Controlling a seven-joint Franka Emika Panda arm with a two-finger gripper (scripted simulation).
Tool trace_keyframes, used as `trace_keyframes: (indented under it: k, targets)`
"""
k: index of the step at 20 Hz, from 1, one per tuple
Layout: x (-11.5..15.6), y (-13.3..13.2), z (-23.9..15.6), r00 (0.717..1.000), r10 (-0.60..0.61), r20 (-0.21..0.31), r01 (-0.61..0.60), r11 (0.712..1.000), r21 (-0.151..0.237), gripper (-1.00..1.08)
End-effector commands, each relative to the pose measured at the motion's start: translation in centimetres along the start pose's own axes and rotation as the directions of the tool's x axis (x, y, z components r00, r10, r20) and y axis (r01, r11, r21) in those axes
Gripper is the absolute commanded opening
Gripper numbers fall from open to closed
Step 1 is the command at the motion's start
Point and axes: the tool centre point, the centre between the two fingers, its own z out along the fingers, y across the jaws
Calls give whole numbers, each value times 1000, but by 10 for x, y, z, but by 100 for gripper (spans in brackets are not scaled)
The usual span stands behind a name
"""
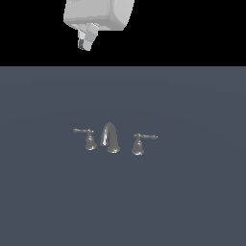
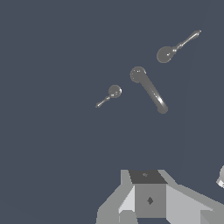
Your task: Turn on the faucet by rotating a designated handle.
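The faucet [image 1: 110,138] is a small chrome set on the grey floor: an arched spout between two lever posts. The handle [image 1: 87,137] is the post on the exterior view's left, with its thin lever pointing left. The wrist view looks down on the handle [image 2: 112,93] and the spout [image 2: 151,90]. My gripper [image 1: 85,42] hangs high above and behind the set, far from the handle and touching nothing. Only part of the gripper [image 2: 147,194] shows in the wrist view, and the spacing of its fingers is unclear.
A twin post [image 1: 139,144] with a rightward lever stands on the exterior view's right of the spout, also seen as the twin post [image 2: 168,52] from the wrist. The flat grey floor [image 1: 48,202] extends around the set.
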Motion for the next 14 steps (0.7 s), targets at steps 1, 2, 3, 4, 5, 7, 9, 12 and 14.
trace_keyframes:
  k: [1,2,3,4,5,7,9,12,14]
  targets:
    - [9,-12,21,997,82,5,-81,997,-4,-100]
    - [12,-16,30,994,114,4,-114,994,-6,-100]
    - [16,-20,39,989,145,3,-145,989,-9,-100]
    - [19,-24,47,984,177,1,-177,984,-11,-100]
    - [23,-28,56,978,209,-3,-209,978,-14,-100]
    - [29,-34,73,962,271,-12,-271,962,-19,-100]
    - [36,-40,91,943,332,-26,-332,943,-23,-100]
    - [46,-48,116,907,419,-53,-420,907,-24,-100]
    - [53,-52,133,878,473,-75,-476,879,-22,-100]
